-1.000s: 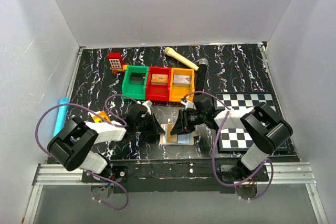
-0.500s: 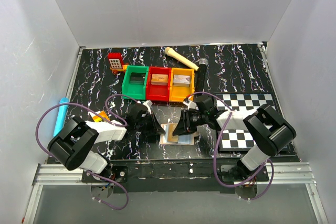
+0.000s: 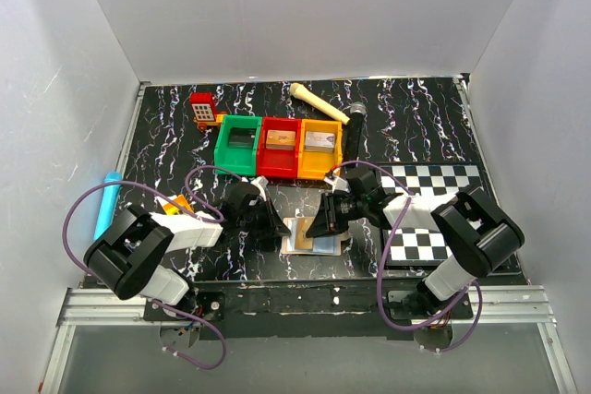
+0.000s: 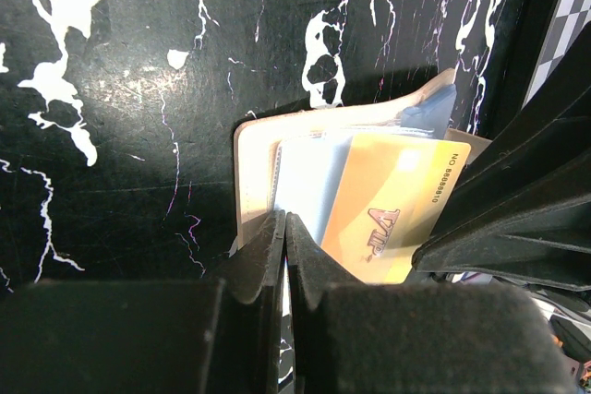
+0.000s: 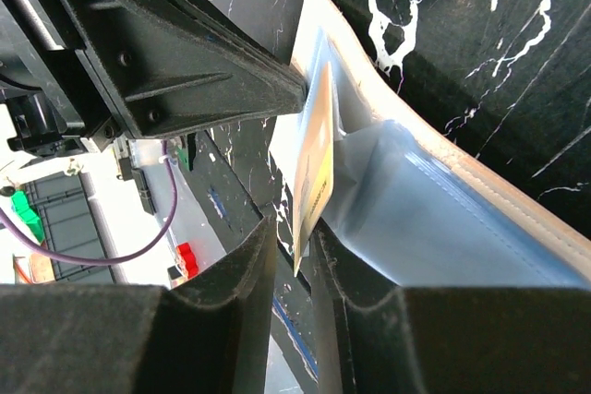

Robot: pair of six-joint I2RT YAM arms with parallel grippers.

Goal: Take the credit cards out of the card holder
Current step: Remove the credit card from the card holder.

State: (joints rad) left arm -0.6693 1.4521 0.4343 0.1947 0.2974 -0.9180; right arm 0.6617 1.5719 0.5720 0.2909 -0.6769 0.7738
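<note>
The card holder (image 3: 297, 237) lies open at the table's front centre. Its cream-tan rim (image 4: 254, 173) and pale blue inside (image 5: 443, 219) show in the wrist views. A gold credit card (image 4: 388, 219) printed "VIP" sticks partly out of the blue pocket, and it also shows from above (image 3: 323, 244). My left gripper (image 4: 284, 219) is shut on the holder's near edge at its left side (image 3: 277, 228). My right gripper (image 3: 319, 223) is at the holder's right side. Its jaws (image 5: 295, 237) stand narrowly apart around the card's edge (image 5: 316, 163), with a gap on one side.
Green (image 3: 238, 143), red (image 3: 280, 147) and orange (image 3: 319, 147) bins stand in a row behind the holder. A checkered board (image 3: 434, 182) lies at the right. A pale wooden tool (image 3: 317, 101), a black cylinder (image 3: 355, 126), a red keypad toy (image 3: 203, 110) and a blue tube (image 3: 108, 202) lie around.
The right arm's elbow has swung to the right. The gold card now shows further out over the holder's left half. The left arm has stayed put.
</note>
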